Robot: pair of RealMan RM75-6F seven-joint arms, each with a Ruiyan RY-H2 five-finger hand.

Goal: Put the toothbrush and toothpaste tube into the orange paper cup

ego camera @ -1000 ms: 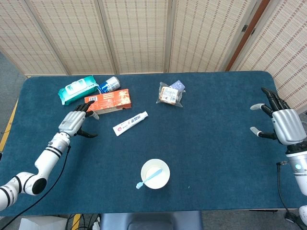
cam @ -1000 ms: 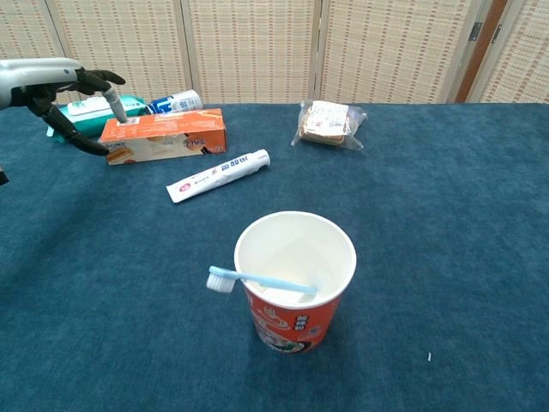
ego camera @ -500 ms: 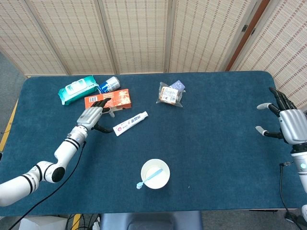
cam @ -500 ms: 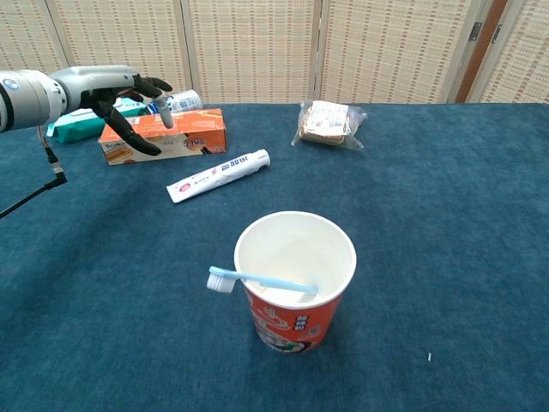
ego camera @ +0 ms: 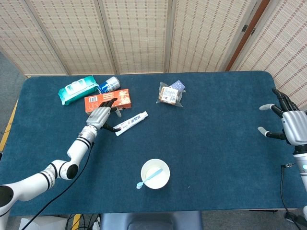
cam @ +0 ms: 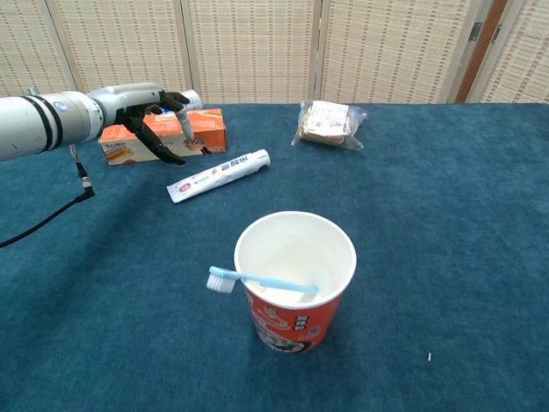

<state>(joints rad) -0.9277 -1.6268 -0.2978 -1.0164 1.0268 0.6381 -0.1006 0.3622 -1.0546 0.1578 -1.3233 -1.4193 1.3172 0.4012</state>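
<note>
Left hand (ego camera: 101, 116) hovers with fingers spread, holding nothing, just beside the white plastic toothpaste tube (ego camera: 130, 123) lying flat on the blue worktop (ego camera: 216, 143) at its 3 o'clock. The orange paper cup (cam: 295, 279) stands at 5 o'clock, well apart — the light-blue toothbrush (cam: 257, 281) already rests in it. Right hand (ego camera: 291, 125) idles open at the right edge. Recommended: settle over the tube's middle, pinch across its width, lift level — then tilt it into the cup.
</note>
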